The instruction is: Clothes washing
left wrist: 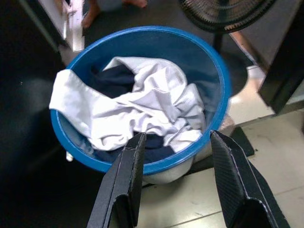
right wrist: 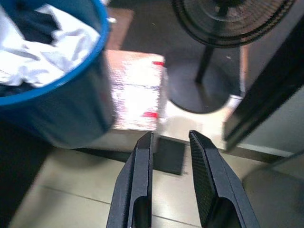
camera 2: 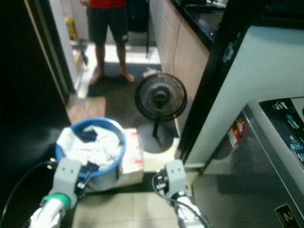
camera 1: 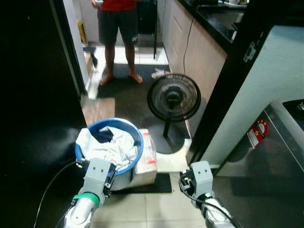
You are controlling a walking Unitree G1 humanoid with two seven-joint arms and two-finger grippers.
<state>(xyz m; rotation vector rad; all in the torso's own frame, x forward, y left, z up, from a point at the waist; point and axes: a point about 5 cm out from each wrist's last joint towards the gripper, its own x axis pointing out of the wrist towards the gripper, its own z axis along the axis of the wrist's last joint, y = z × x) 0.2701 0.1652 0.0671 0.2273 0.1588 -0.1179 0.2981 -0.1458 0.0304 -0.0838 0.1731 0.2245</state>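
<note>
The left gripper hovers released, fingers apart, just near of the blue basket holding white clothes. The right gripper, jaws parted and empty, hangs over floor tiles right of the basket, near a white box and black fan; a person stands far back.

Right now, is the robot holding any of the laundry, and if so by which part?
Nothing is held. The left end effector is open just short of the blue basket of clothes; the right end effector is open above the floor.

bucket blue | shirt white | garment navy | fan black
</note>
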